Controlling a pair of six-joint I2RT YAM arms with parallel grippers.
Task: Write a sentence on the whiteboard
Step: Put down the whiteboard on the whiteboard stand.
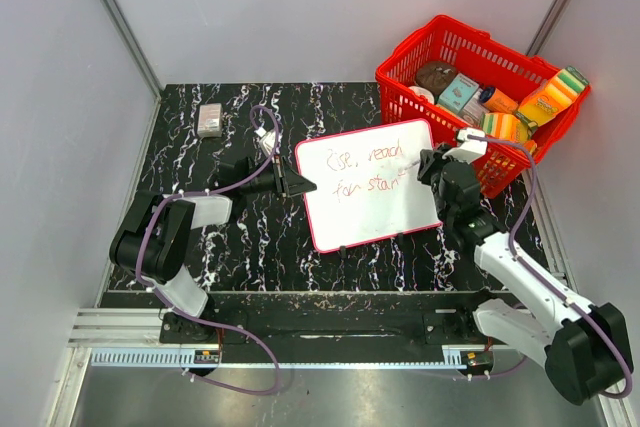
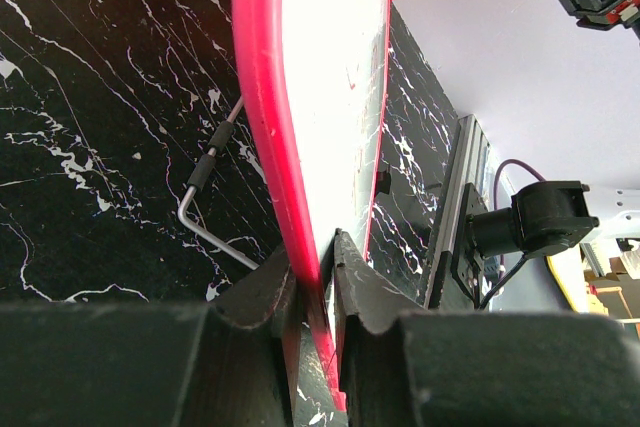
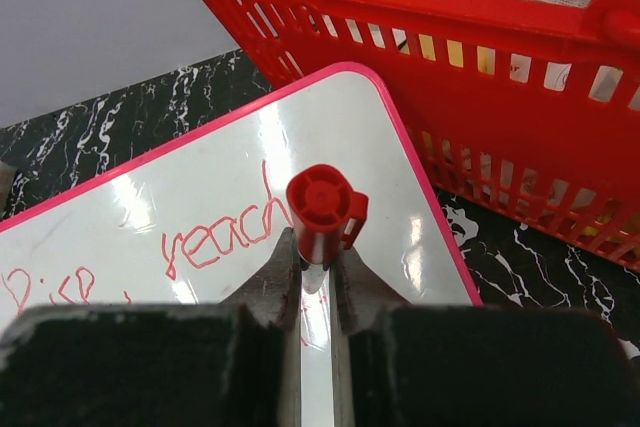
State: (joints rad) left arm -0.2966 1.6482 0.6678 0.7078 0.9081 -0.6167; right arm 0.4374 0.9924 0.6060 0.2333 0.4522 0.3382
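While left gripper (image 1: 299,185) pinches whiteboard (image 1: 375,219), right gripper (image 3: 317,252) (clamping marker (image 3: 320,205)) sits beside basket (image 1: 408,107).

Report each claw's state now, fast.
Left claw: closed on the edge of the whiteboard.
Right claw: closed on the red marker.

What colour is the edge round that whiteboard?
The whiteboard has a pinkish-red rim; the left wrist view shows it best.

Bright, even light; soft shadows. Whiteboard (image 3: 220,187) shows glare streaks and is blown out in left wrist view. Wrist-view foregrounds at 6 o'clock are blurred.
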